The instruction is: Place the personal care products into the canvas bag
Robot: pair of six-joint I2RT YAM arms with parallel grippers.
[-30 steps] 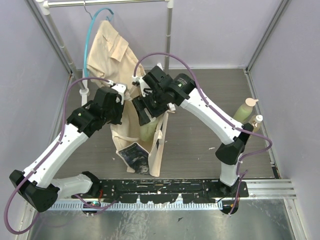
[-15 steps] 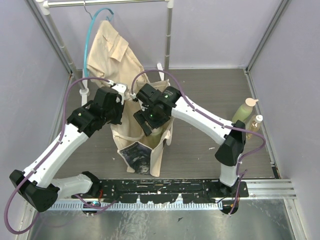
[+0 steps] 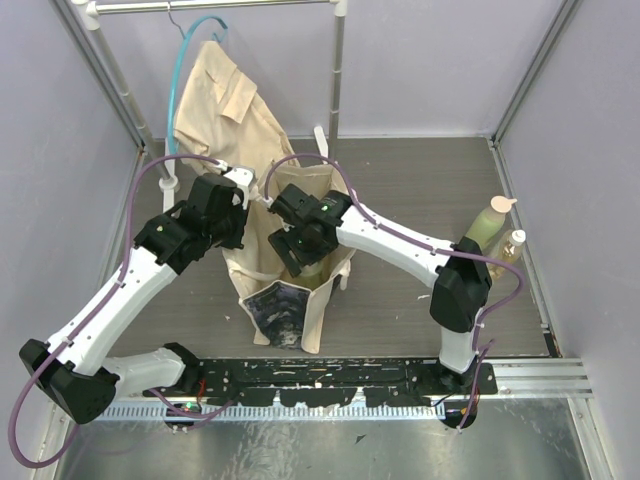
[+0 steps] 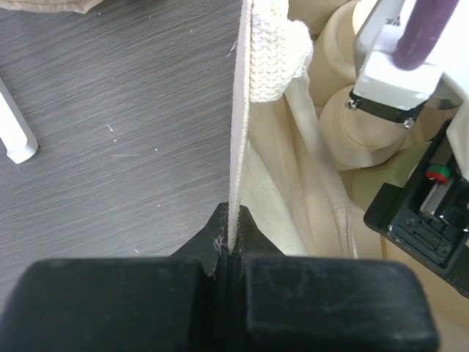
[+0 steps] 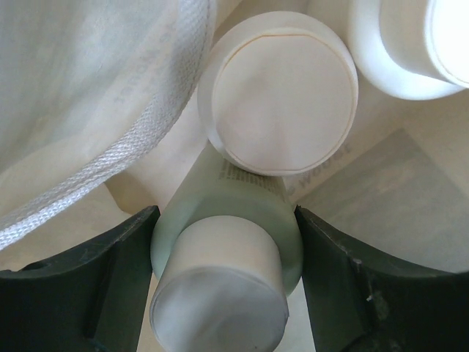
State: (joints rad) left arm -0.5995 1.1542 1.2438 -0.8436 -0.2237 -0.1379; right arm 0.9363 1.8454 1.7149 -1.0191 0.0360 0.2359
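The canvas bag (image 3: pixel 312 312) stands open mid-table, its dark printed panel facing the near edge. My left gripper (image 3: pixel 236 218) is shut on the bag's left rim (image 4: pixel 237 125), pinched between its jaws (image 4: pixel 231 246). My right gripper (image 3: pixel 304 254) reaches down inside the bag, its jaws closed on both sides of a yellow-green bottle (image 5: pixel 234 227) with a cream cap. Two more cream-capped bottles (image 5: pixel 282 103) lie in the bag below it; they also show in the left wrist view (image 4: pixel 366 128). A yellow-green bottle (image 3: pixel 488 222) and a clear amber bottle (image 3: pixel 512 246) stand at the table's right edge.
A tan shirt (image 3: pixel 225 105) on a teal hanger (image 3: pixel 183 62) hangs from a metal rack (image 3: pixel 337 75) at the back left, just behind the bag. Purple walls close in both sides. The arm bases sit along the near rail.
My right gripper has moved left and down into the bag's mouth with the yellow-green bottle. The left arm has held still on the bag's rim.
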